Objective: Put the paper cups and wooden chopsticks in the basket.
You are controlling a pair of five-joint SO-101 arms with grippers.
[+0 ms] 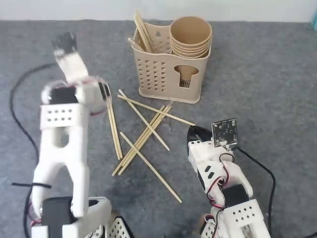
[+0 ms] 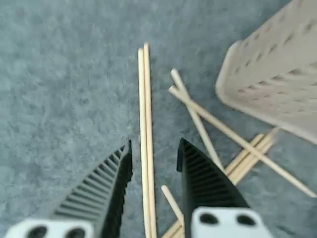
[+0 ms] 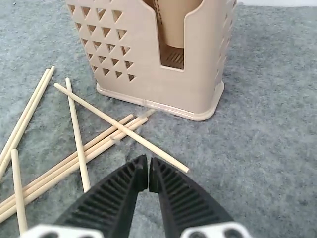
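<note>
A beige perforated basket (image 1: 163, 79) is standing upright on a grey carpet (image 1: 267, 74) at the far side of the scene. A stack of paper cups (image 1: 190, 30) is sitting nested in one of its compartments, the one with a keyhole-shaped cutout in the front wall; several chopsticks (image 1: 142, 30) are leaning upright in the compartment beside it.

More loose chopsticks (image 1: 144, 133) are lying scattered on the carpet in front of the basket, between the two arms, and many are crossing one another. One end is lying right at the basket's base, though it is hard to tell whether it is touching.

The left gripper (image 2: 155, 145) is hovering low over the carpet with its jaws spread apart and pointing down. It is straddling a pair of chopsticks (image 2: 145, 109) lying side by side and parallel; the pair is running between the two black ridged fingers (image 2: 198, 173), neither finger appears to be pressing on it, and the gripper is holding nothing.

The right gripper (image 3: 148, 166) is hanging just above the carpet, facing the basket's cutout side. Its jaws are drawn together with the tips meeting or nearly meeting, gripping nothing; the near end of one long chopstick is lying just beside its tips.
</note>
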